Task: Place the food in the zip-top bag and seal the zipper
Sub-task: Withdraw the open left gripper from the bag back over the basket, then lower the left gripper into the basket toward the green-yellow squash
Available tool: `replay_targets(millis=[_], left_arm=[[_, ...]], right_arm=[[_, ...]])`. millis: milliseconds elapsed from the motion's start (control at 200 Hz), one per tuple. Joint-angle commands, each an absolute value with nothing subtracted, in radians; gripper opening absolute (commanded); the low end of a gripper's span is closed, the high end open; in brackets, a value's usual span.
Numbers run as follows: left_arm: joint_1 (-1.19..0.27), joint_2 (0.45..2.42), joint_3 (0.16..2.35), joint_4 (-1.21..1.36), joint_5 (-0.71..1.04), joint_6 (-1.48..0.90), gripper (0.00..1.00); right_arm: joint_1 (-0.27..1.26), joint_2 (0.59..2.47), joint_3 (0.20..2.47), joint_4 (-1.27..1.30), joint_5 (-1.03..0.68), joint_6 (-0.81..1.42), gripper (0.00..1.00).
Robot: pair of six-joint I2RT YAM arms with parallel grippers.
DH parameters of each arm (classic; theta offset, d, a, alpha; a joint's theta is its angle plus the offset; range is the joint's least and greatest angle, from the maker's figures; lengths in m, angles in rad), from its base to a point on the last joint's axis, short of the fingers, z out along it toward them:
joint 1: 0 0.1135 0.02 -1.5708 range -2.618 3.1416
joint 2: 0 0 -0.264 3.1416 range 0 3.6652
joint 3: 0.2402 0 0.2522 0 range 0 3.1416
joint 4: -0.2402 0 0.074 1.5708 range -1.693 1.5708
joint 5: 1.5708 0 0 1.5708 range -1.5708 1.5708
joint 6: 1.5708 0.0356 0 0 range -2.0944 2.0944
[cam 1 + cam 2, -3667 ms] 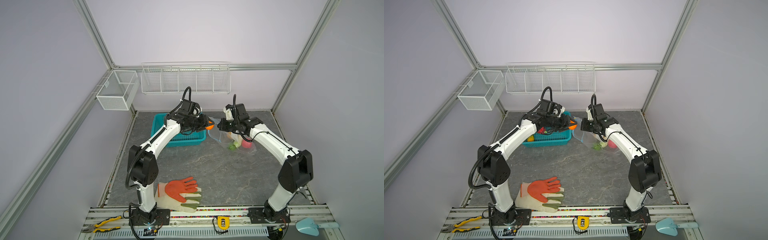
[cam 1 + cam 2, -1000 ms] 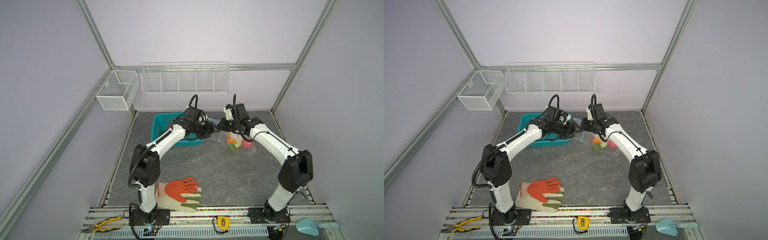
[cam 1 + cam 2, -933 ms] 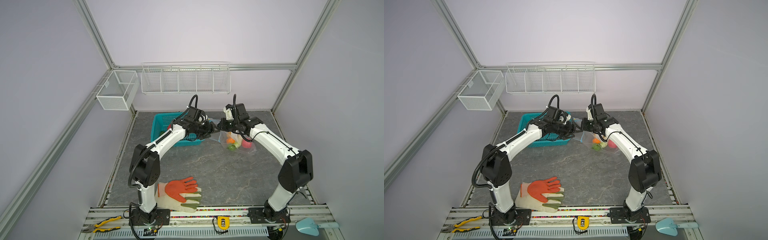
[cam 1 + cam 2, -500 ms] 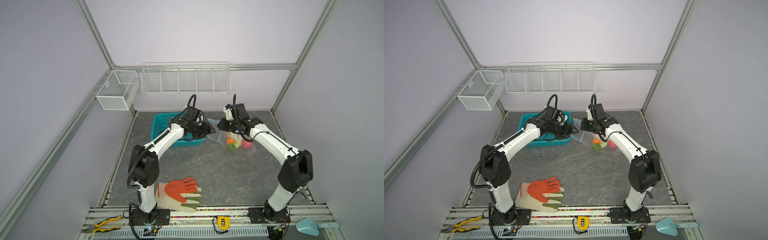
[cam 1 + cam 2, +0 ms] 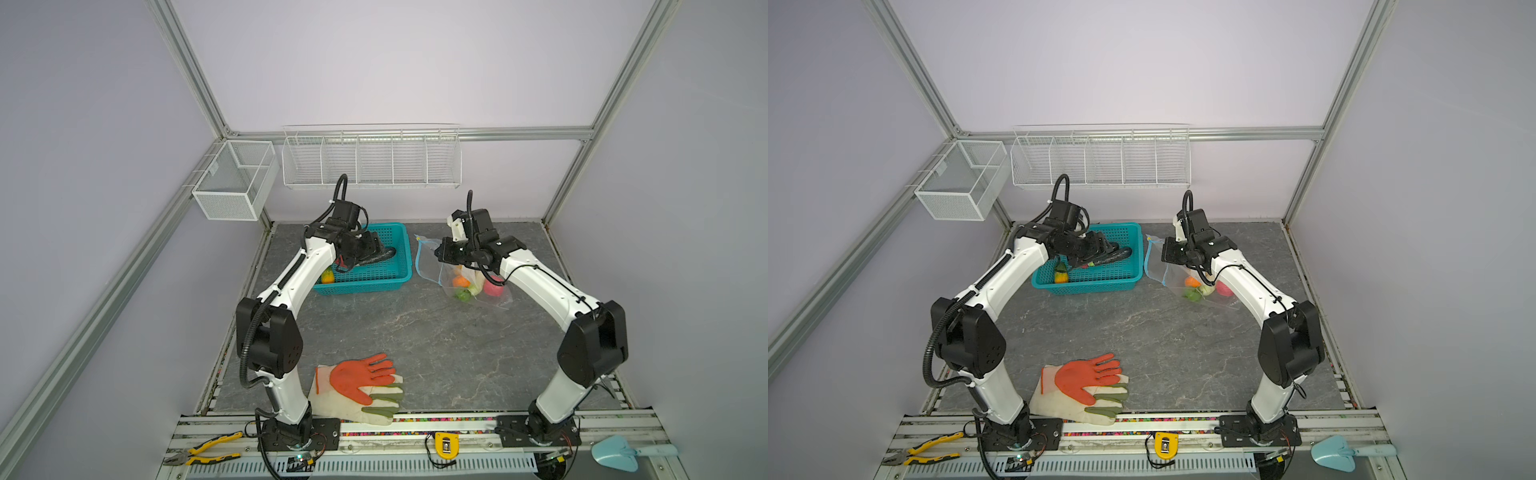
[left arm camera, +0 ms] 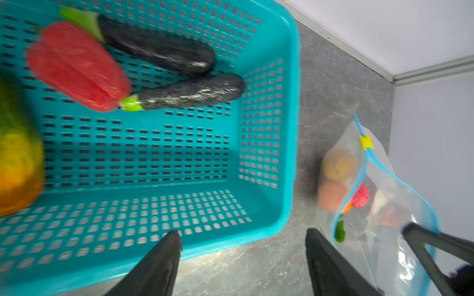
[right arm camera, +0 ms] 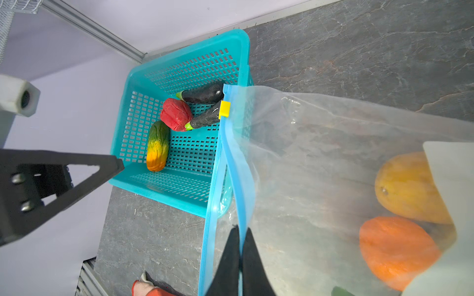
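The left hand (image 6: 243, 232), wide and empty, has swung back from the zip-top bag (image 7: 320, 153) to the mid-frame basket (image 5: 365, 283) — more food (image 6: 77, 64) waits there. The right hand (image 7: 241, 230) keeps the zipper (image 7: 239, 179) pinched.

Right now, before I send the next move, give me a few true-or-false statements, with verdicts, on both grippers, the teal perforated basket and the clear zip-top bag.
1. The right gripper is shut on the light blue zipper strip of the clear crinkly plastic bag. True.
2. The left gripper holds a dark toy eggplant. False: its jaws are open and empty above the teal perforated plastic basket.
3. That basket is empty. False: it holds a red toy pepper, two dark eggplants and a green-and-orange piece.
4. The small yellow slider sits near the strip's end, apart from the right gripper. True.
5. An orange toy piece lies inside the bag. True.
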State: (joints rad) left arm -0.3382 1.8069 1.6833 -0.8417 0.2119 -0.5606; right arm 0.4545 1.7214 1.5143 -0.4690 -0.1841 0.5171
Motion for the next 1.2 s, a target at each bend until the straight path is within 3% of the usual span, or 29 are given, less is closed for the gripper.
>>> replay_targets(millis=[0, 385, 1195], left_arm=[[-0.279, 1.822, 1.678, -0.930, 0.105, -0.519, 0.76], [-0.198, 1.993, 1.799, -1.104, -0.126, -0.461, 0.70], [-0.187, 2.193, 1.867, -1.079, -0.253, -0.479, 0.50]], right_arm=[[0.461, 1.677, 1.490, -0.449, -0.188, 0.526, 0.07], [0.460, 1.681, 1.478, -0.439, -0.195, 0.527, 0.07], [0.460, 1.708, 1.492, -0.442, -0.195, 0.521, 0.07]])
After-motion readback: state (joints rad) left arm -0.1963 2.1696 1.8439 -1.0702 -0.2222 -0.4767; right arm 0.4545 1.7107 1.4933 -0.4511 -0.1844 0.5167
